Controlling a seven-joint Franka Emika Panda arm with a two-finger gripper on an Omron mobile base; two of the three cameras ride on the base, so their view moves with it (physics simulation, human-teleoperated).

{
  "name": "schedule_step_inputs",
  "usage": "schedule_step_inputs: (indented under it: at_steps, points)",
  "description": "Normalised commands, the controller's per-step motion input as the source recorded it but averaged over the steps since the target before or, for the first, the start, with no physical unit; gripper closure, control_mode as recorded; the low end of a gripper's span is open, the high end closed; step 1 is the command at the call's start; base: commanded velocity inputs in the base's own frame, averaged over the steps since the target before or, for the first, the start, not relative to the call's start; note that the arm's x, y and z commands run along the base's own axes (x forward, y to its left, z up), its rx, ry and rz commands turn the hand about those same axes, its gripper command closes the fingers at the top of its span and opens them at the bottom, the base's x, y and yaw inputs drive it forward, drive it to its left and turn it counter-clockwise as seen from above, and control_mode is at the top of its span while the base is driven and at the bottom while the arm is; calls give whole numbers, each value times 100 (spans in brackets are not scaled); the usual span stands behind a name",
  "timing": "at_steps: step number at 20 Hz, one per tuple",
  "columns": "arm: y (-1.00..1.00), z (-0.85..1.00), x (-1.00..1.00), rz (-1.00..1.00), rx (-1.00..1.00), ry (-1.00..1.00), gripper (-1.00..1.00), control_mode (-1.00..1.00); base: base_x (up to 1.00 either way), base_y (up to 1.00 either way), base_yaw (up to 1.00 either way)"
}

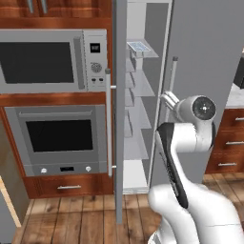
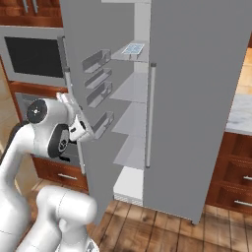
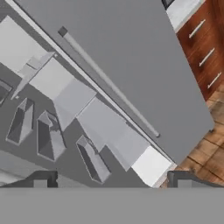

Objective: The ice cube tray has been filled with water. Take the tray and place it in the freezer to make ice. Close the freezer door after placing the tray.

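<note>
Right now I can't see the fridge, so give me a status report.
Tool open, holding nothing. Ice cube tray sits on an upper freezer shelf. Freezer door stands wide open, not yet closed. Nothing seen blocking its swing.

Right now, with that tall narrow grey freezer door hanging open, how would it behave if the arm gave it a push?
The tall narrow grey freezer door would probably swing shut as one stiff slab, not flex. Its inner bins look empty, so it is likely fairly light to move. The small white ice cube tray on the upper shelf might slosh if it slams.
</note>
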Motion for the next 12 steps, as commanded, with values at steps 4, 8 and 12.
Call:
schedule_step_inputs:
  at_steps: [4, 8, 12]
  points:
    - [54, -14, -73, 10, -31, 4, -100, -100, 0, 0, 0]
    - [74, -12, -64, 12, -36, 14, -100, -100, 0, 0, 0]
    - [94, -23, -42, 14, -38, 20, -100, -100, 0, 0, 0]
